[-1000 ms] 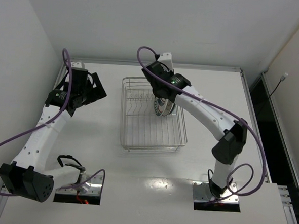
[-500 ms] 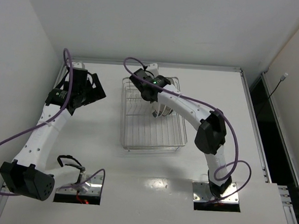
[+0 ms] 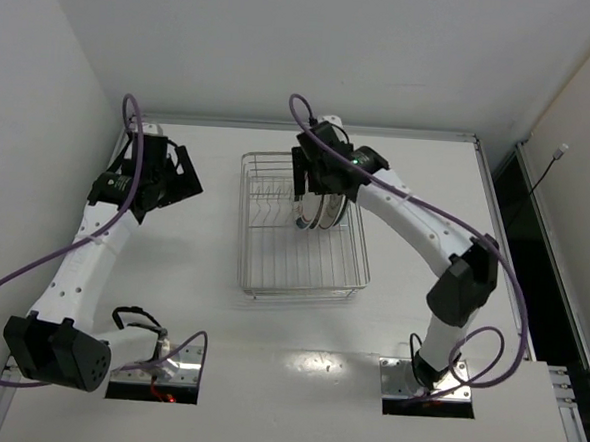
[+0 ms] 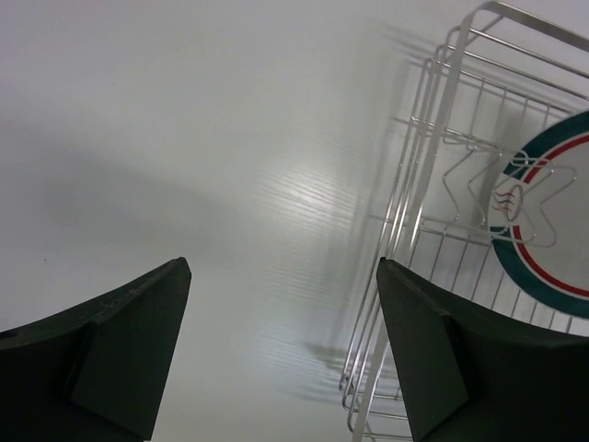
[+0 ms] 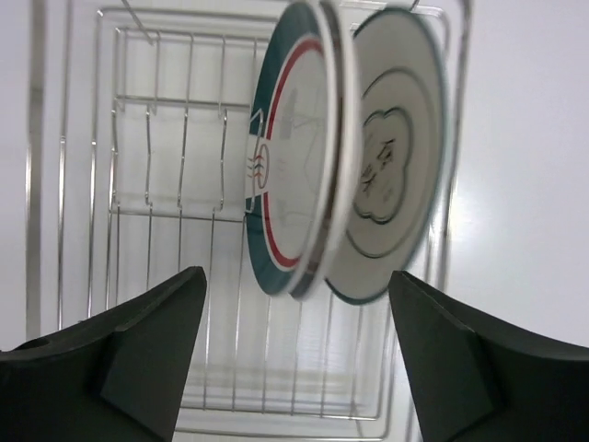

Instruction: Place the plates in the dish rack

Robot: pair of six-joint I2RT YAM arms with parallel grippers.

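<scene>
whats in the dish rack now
A green-and-red rimmed plate and a grey flower-centre plate stand on edge in the dish rack. The first covers part of the grey one; the rim of a third plate shows between them.

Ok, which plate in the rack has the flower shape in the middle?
The pale grey plate, rightmost in the right wrist view, with a thin dark rim. The banded plate beside it carries green and red rim rings instead.

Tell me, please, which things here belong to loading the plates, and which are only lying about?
Belong to the job: dish rack; banded plate, pale grey plate and a third plate between them, all standing in it; right fingers, open.

Only lying about: purple cables; black wire loop beside the left base.
</scene>
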